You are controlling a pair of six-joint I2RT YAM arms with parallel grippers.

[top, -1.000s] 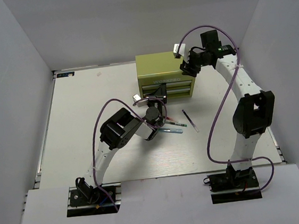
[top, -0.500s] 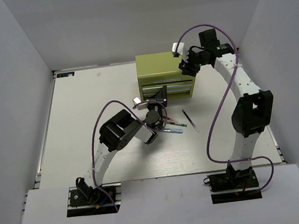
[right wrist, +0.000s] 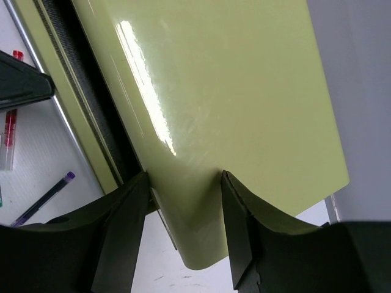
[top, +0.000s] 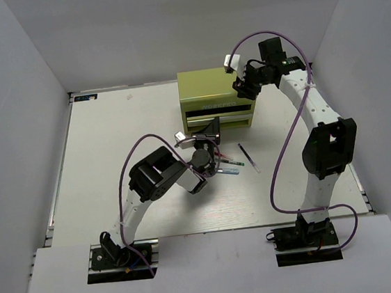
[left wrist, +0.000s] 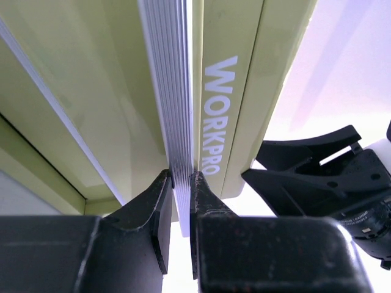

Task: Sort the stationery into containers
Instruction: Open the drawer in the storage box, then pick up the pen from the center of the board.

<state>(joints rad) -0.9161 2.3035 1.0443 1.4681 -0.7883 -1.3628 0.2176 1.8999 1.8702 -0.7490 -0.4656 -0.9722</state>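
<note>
Crosswise | handle strip (left wrist: 174, 91) spans chest (top: 206, 86) front (left hand (left wrist: 181, 181) pinching it)

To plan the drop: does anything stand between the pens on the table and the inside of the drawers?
Yes: the drawer fronts. The top drawer shows only a narrow dark gap, its handle strip pinched by the left fingers; the lower drawer looks shut. The right fingers clamp the chest. The pens lie in front.
</note>
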